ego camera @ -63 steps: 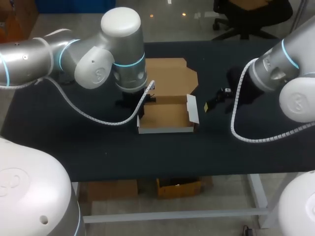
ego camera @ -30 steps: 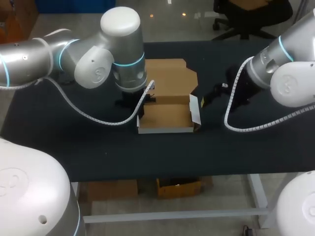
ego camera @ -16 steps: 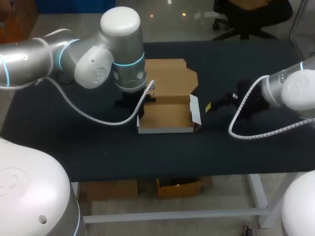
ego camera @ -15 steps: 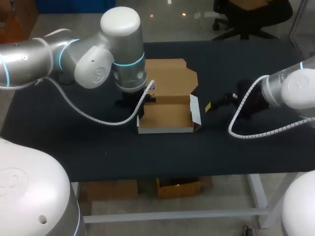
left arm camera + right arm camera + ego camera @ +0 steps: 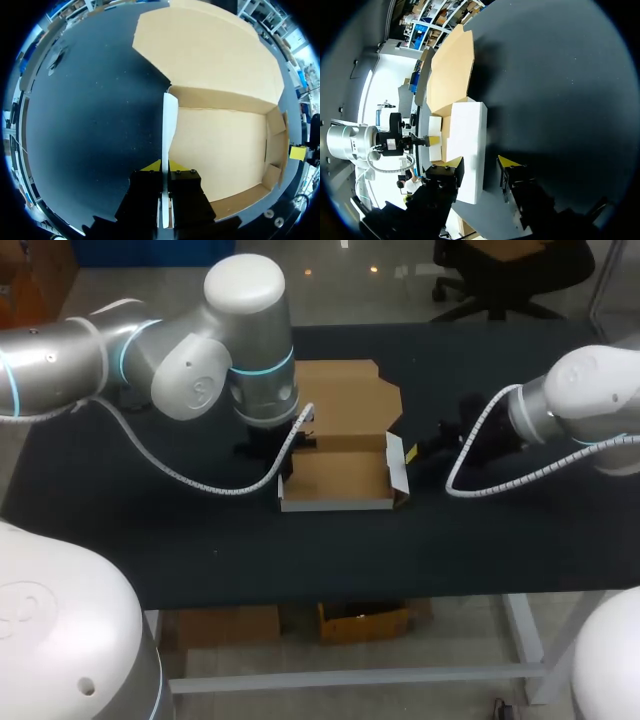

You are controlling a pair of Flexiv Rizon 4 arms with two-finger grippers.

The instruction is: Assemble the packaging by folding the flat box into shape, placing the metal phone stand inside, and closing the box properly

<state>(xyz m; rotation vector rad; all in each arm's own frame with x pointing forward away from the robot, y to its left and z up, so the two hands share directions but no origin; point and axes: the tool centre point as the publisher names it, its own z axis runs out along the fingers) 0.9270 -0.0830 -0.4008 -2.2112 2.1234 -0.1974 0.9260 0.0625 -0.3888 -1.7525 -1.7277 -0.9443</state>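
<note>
The brown cardboard box [image 5: 335,478] sits mid-table as an open tray, its lid [image 5: 345,398] lying flat behind it. My left gripper [image 5: 292,452] is at the box's left side; in the left wrist view the left gripper [image 5: 165,169] is shut on the thin upright left wall [image 5: 169,120]. My right gripper [image 5: 413,452] is at the right wall [image 5: 395,462]. In the right wrist view that white-faced wall [image 5: 470,150] stands between the right gripper's [image 5: 480,167] fingers, with a gap to the outer finger [image 5: 509,164], so it is open. I cannot make out the phone stand.
Dark tabletop [image 5: 200,540] surrounds the box on all sides. The left arm's white cable [image 5: 200,480] drapes over the table to the left of the box. The table's front edge [image 5: 330,600] runs well below the box.
My right arm has come down and its gripper has edged in against the box's right wall. The left arm and the box have stayed put.
</note>
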